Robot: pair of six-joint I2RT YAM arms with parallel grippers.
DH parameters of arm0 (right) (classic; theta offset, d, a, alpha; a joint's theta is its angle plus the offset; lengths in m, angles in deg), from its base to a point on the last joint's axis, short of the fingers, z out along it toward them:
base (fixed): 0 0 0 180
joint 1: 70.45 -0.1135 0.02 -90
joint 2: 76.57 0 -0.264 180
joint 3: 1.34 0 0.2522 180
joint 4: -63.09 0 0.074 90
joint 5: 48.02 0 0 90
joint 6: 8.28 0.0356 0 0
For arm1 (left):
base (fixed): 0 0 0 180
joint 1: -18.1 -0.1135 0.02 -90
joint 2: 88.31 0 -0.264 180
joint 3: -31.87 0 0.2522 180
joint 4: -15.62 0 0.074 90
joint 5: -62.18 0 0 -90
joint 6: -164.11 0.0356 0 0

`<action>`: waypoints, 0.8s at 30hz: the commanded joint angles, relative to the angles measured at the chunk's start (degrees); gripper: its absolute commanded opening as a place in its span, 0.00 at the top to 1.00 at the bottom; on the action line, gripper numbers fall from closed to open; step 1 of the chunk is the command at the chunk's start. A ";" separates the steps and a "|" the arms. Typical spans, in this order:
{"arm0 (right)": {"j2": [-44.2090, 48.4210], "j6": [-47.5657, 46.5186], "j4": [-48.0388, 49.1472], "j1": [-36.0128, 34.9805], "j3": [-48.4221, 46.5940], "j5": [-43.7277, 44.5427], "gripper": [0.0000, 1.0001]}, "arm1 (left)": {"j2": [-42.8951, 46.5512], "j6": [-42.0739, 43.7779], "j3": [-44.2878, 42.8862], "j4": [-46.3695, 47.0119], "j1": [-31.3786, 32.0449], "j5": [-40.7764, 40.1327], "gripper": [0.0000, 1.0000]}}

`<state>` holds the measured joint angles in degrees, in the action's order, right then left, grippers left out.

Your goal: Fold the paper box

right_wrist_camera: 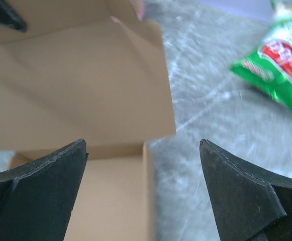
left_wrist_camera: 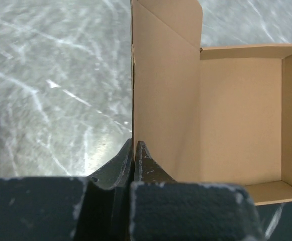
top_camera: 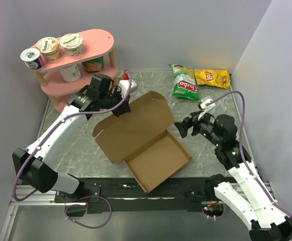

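The left arm reaches forward, its left gripper [left_wrist_camera: 134, 146] pinching the paper box [top_camera: 140, 135] lid's edge; the right gripper [top_camera: 180, 128] gapes wide alongside. The yellow bag [top_camera: 213, 77] reads Lay's.

Pink two-tier shelf [top_camera: 98, 42] back left: three yogurt cups [top_camera: 49, 47] on top, white cup [top_camera: 71, 72] below. Green chip bag [top_camera: 185, 82] and yellow chip bag [top_camera: 212, 77] back right, side by side.
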<state>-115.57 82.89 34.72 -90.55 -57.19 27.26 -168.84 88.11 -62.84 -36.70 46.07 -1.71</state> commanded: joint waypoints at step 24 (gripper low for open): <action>-28.93 -12.07 27.53 9.20 0.25 -33.17 0.01 | 3.89 4.81 1.14 -1.51 8.33 -0.71 0.99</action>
<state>-141.62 72.11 57.54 -81.85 -54.85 -0.61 -166.44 92.00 -63.08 -38.36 53.48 -2.41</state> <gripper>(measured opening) 0.994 0.036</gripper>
